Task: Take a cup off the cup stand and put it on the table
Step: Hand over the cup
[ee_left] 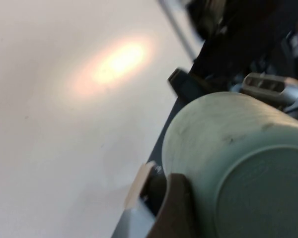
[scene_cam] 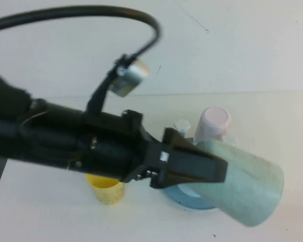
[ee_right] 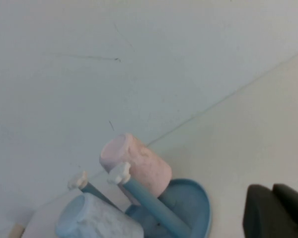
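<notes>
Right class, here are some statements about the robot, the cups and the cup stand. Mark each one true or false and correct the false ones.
1. The left gripper grips the mint-green cup. True.
2. The held cup stands upright on the table. False: it is lifted and tilted on its side.
3. A pink cup sits on the cup stand. True.
4. The yellow cup hangs on a peg. False: it stands on the table beside the stand.
5. The right gripper holds the light blue cup. False: it holds nothing.
</notes>
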Controlling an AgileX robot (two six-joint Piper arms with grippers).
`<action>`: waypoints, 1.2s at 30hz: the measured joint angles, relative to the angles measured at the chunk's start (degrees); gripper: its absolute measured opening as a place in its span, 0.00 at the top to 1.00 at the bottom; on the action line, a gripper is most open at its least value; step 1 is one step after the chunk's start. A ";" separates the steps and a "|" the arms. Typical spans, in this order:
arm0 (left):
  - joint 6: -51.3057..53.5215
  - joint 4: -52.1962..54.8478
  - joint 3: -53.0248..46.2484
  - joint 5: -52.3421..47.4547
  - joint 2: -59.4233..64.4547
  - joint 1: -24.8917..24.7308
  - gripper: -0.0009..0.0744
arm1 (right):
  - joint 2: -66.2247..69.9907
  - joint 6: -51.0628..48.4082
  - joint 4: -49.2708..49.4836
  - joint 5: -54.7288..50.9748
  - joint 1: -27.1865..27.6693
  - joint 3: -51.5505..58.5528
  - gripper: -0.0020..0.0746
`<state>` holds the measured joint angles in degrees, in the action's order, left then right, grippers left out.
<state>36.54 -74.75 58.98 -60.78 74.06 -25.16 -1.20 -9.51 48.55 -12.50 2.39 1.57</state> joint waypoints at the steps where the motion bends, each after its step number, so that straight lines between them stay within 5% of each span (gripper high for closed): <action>1: 1.51 -3.93 -2.21 0.00 -0.88 1.15 0.27 | 0.00 -1.40 0.13 -0.57 0.00 0.00 0.95; 8: 6.58 -19.07 -12.88 -2.34 -2.43 5.63 0.27 | 0.00 -13.71 7.94 -6.04 0.00 0.00 0.95; 16: -0.64 -20.29 -13.72 -1.32 -2.43 6.16 0.27 | 0.00 -67.90 44.70 -15.18 0.00 0.00 0.95; 23: -16.85 -20.54 -13.72 3.94 -2.43 6.16 0.27 | 2.40 -82.06 48.08 -22.45 0.00 -0.37 0.91; 33: -18.82 -20.54 -13.72 2.65 -2.43 6.16 0.27 | 9.95 -90.96 48.08 -29.83 0.00 -6.35 0.47; 36: -18.82 -20.54 -13.72 2.26 -2.43 6.16 0.27 | 11.45 -91.04 48.08 -32.70 0.00 -6.99 0.40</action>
<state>17.71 -95.29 45.27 -58.52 71.63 -19.00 10.26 -100.56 96.64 -45.20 2.39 -5.42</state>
